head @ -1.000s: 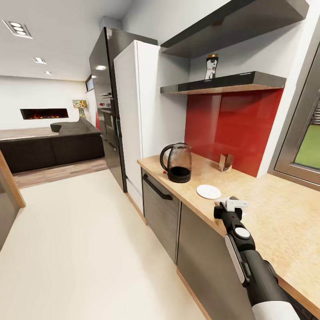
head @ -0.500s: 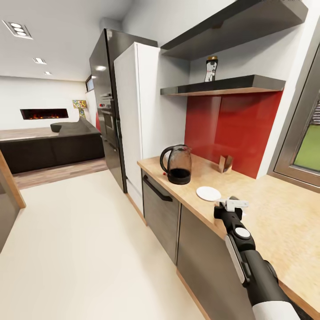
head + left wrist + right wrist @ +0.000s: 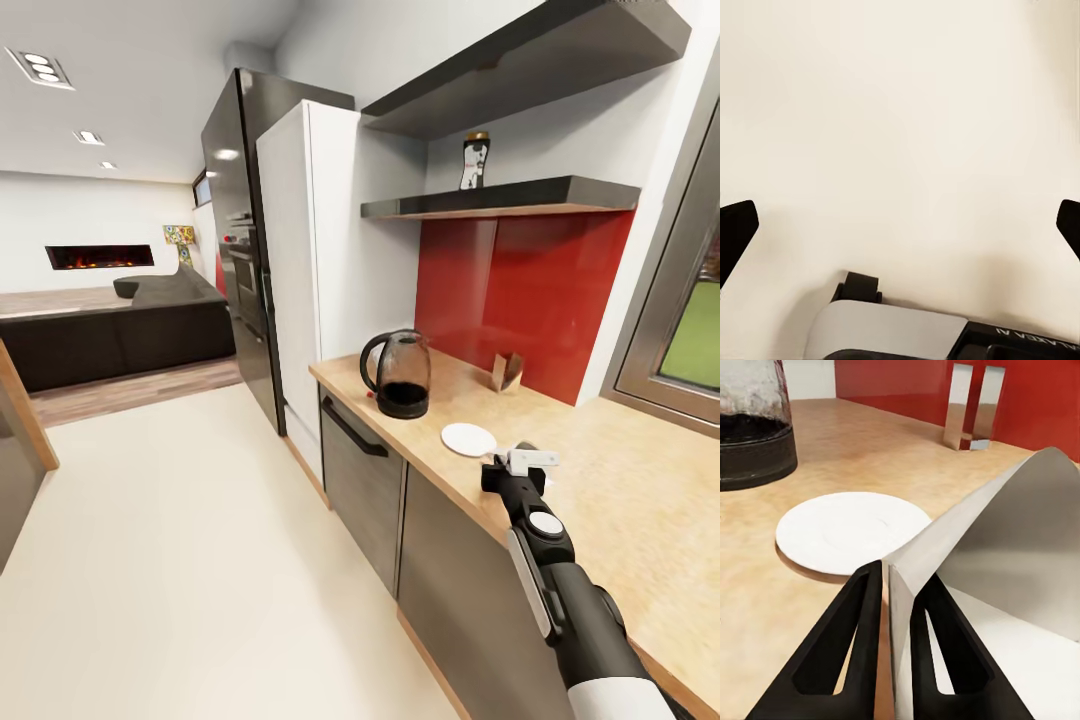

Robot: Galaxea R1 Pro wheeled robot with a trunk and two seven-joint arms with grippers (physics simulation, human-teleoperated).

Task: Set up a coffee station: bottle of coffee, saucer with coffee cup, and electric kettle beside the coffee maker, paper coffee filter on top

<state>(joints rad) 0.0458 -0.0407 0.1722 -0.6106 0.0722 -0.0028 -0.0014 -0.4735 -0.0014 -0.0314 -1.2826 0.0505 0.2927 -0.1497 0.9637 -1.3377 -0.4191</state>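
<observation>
My right gripper [image 3: 518, 463] hovers at the countertop's [image 3: 620, 490] front edge, shut on the white paper coffee filter [image 3: 541, 458]. In the right wrist view its black fingers [image 3: 862, 637] pinch the filter's folded edge [image 3: 1005, 532]. Just beyond lies the white saucer [image 3: 469, 438] [image 3: 851, 531], bare. Past it stands the glass electric kettle [image 3: 403, 375] [image 3: 754, 427]. The bottle of coffee [image 3: 476, 160] stands on the dark wall shelf [image 3: 540, 190]. My left gripper [image 3: 900, 225] is open over pale floor. The coffee maker and coffee cup are out of view.
A small shiny metal folded holder [image 3: 507, 369] [image 3: 973, 406] stands against the red backsplash. A white tall cabinet [image 3: 320, 260] and black fridge [image 3: 235, 220] end the counter at the left. Pale floor [image 3: 180, 560] stretches left of the grey cabinet fronts [image 3: 365, 480].
The whole head picture has shifted slightly downward, so the camera has moved. My right gripper keeps the same hold on the filter.
</observation>
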